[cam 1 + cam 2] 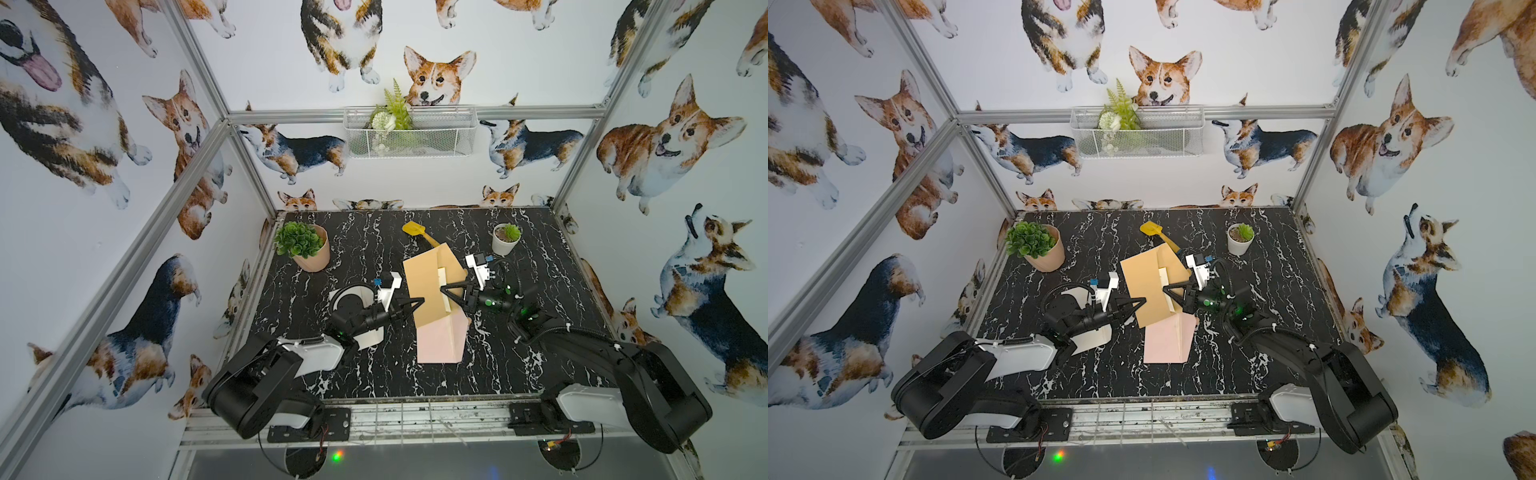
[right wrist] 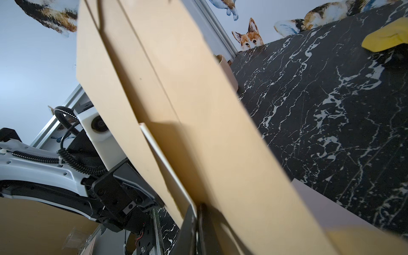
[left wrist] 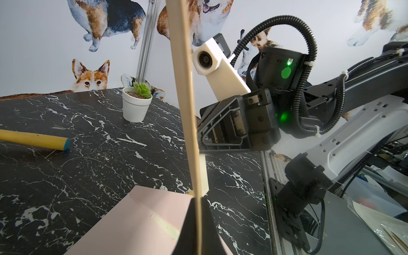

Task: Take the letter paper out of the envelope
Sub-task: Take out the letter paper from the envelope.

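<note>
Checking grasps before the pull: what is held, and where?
The tan envelope: left gripper pinches one long edge, right gripper pinches the pale letter paper at the opposite side.

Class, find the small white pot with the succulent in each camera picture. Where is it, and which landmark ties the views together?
Top view: white pot at the table's far right, near the back wall.
Top view: the same far-right spot.
Left wrist: on the table by the wall, between the yellow shovel's handle and the envelope's edge.
Right wrist: not in it.
Shared landmark: the yellow shovel, visible in all four.
</note>
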Robot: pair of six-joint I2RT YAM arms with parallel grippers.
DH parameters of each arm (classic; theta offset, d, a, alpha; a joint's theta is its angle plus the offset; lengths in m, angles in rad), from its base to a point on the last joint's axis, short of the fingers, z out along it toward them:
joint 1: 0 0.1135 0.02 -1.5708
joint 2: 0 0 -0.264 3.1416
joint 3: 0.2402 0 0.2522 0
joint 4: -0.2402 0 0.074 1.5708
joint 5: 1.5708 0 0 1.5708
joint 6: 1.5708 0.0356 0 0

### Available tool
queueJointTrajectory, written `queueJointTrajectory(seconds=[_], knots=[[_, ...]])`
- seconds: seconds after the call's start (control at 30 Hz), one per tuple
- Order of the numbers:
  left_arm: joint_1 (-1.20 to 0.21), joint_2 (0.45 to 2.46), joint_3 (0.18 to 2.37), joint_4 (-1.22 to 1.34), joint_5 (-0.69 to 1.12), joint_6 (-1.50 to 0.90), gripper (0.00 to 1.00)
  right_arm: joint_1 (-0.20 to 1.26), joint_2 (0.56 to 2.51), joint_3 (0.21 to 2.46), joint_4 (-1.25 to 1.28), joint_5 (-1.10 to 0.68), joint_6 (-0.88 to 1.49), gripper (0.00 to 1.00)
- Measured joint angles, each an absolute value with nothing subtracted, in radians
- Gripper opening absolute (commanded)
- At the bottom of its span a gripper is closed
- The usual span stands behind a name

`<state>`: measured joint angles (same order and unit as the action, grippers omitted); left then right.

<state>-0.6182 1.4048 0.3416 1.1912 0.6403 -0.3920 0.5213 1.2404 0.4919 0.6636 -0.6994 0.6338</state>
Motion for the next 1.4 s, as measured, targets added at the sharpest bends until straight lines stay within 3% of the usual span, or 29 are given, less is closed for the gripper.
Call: queueJointTrajectory(seconds=[0.3,1.2,1.33,1.4], knots=[[-0.618,1.402,0.342,1.197,0.632,-0.392,0.0,0.522,1.147,0.493,0.545,-0.67,0.594,0.0],[-0.625,1.369,0.34,1.175,0.693,-0.387,0.03,0.51,0.957,0.457,0.354,-0.676,0.5,0.0],[-0.625,1.363,0.337,1.173,0.691,-0.384,0.12,0.505,0.947,0.455,0.342,-0.68,0.498,0.0],[-0.614,1.356,0.327,1.163,0.637,-0.379,0.12,0.479,0.938,0.452,0.327,-0.593,0.496,0.0]])
